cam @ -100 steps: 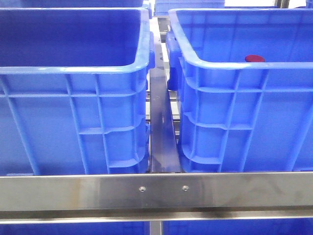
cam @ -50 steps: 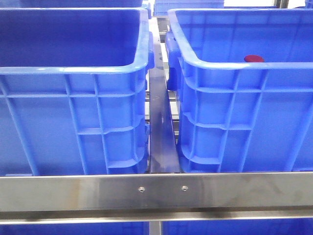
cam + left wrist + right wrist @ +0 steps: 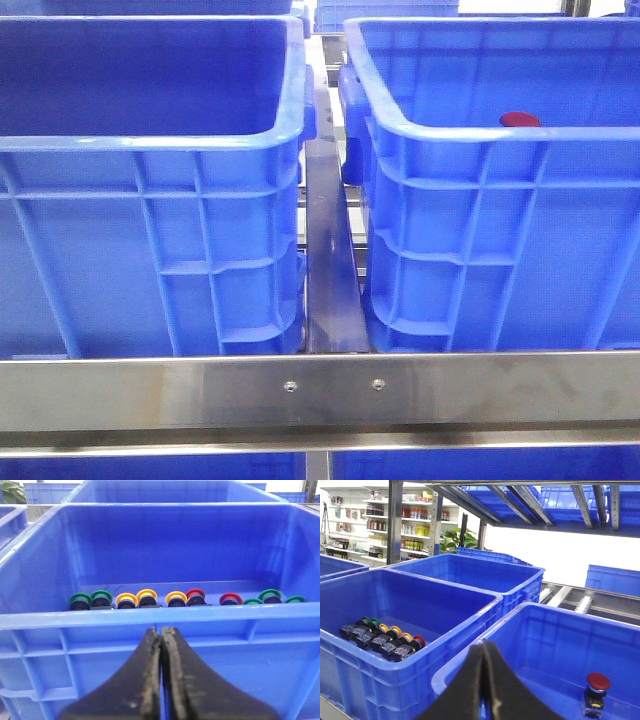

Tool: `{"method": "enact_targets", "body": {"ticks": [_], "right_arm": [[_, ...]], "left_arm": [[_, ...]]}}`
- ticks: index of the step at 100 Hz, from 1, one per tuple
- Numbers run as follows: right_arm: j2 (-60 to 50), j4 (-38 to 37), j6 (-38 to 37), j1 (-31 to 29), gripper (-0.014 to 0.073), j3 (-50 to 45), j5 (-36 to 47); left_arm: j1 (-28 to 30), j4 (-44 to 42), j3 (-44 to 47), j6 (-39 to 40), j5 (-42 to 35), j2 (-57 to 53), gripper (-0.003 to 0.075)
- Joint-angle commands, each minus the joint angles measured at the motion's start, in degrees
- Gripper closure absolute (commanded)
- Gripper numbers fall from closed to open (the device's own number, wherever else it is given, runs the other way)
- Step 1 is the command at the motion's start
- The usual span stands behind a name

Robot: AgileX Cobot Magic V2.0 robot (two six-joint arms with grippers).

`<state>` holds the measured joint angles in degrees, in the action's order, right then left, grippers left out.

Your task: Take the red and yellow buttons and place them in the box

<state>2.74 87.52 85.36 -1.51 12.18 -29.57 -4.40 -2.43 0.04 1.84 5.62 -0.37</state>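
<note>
Two alike blue crates stand side by side. The left crate (image 3: 150,140) (image 3: 420,662) holds a row of buttons: yellow ones (image 3: 146,596), red ones (image 3: 230,599) (image 3: 419,641) and green ones (image 3: 101,596). The right crate, the box (image 3: 480,135) (image 3: 470,660), holds one red dome-topped button (image 3: 597,682), whose top shows in the front view (image 3: 520,120). My left gripper (image 3: 162,630) is shut and empty, outside the near wall (image 3: 160,620) of the crate with the row. My right gripper (image 3: 484,644) is shut and empty, above the box's near rim. Neither gripper shows in the front view.
A steel rail (image 3: 320,390) runs across in front of the crates, and a narrow metal strip (image 3: 328,260) lies in the gap between them. More blue crates (image 3: 485,575) stand behind. A roller conveyor (image 3: 580,600) and shelving (image 3: 395,520) are beyond.
</note>
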Motion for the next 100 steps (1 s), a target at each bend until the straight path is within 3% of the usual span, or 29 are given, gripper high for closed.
{"method": "enact_targets", "body": {"ticks": [1,88,100], "right_arm": [[0.9,2.1,0.6,-0.2,0.0654,1.5,0.3],[0.9,2.3,0.6,-0.2,0.0654,1.5,0.4],[0.9,2.4,0.5,-0.2,0.0654,1.5,5.1]], "left_arm": [[0.1,-0.1,3.1,0.7,-3.9,-1.8,0.074],[0.1,-0.1,3.1,0.7,-3.9,-1.8,0.074],[0.1,-0.1,3.1,0.7,-3.9,-1.8,0.074]]}}
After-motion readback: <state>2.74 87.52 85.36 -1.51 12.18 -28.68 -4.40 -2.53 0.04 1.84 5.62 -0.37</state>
